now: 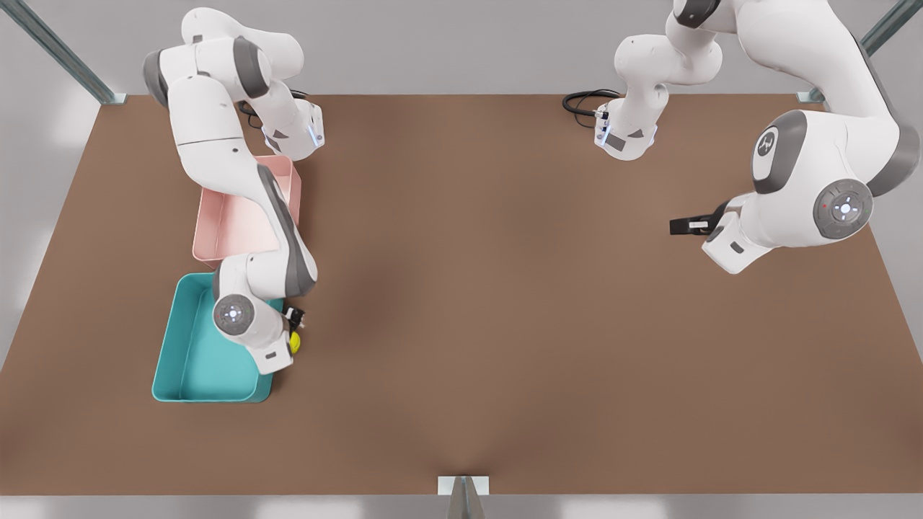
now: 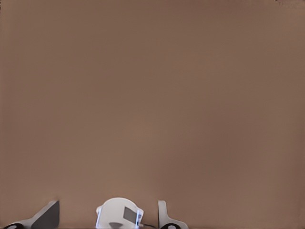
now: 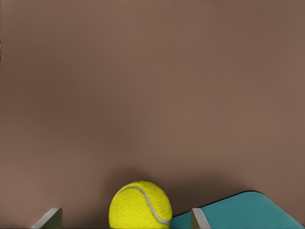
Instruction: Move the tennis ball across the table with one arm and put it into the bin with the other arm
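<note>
Ball: small yellow-green fuzzy tennis ball just beside teal rectangular plastic bin, near desk's front-left corner.
Right end effector: fingers spread around the ball.
Left end effector: released, waiting over bare desk.

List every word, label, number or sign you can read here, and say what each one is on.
No readable words or numbers.
A round white emblem on the grey joint cap of the arm at the front view's right: too small to read.
Tennis ball: only a white seam, no print.
Teal bin, pink bin: blank.
</note>
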Available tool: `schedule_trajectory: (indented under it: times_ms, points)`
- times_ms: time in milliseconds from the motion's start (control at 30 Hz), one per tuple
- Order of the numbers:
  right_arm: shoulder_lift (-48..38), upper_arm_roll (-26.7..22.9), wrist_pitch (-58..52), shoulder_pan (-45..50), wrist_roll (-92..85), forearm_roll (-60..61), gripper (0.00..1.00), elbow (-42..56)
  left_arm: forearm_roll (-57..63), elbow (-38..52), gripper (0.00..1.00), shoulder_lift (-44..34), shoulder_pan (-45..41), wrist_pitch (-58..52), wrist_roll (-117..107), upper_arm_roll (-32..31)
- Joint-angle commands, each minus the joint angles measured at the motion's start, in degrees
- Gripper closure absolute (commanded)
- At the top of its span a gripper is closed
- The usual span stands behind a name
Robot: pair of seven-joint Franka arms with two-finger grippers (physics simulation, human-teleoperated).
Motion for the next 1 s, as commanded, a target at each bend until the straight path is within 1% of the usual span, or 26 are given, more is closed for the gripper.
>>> schedule_trajectory:
  times_ms: [0,67,300,733,967]
  points:
    - [-0.38,-0.01,7.39,-0.46,-41.33,1.05,0.00,-1.38,0.02,0.02,0.00,0.05,0.00,-0.23,-8.74,-0.01]
    - [-1.26,-0.10,8.79,-0.73,-40.62,2.01,0.00,-4.10,0.02,0.02,0.00,0.05,0.00,-0.23,-8.82,-0.01]
    - [-1.61,-0.28,11.43,-1.52,-40.62,5.62,0.00,-7.88,0.02,0.11,0.00,0.05,-0.17,-1.11,-8.91,-0.01]
    - [0.59,-1.60,13.01,-1.52,-38.69,5.71,0.00,-6.39,-0.07,0.02,0.00,0.13,0.09,-1.38,-8.65,-0.01]
    - [0.32,-1.51,12.83,-1.52,-38.60,6.32,0.00,-8.23,0.02,0.11,0.00,0.13,0.00,-1.38,-8.65,-0.01]
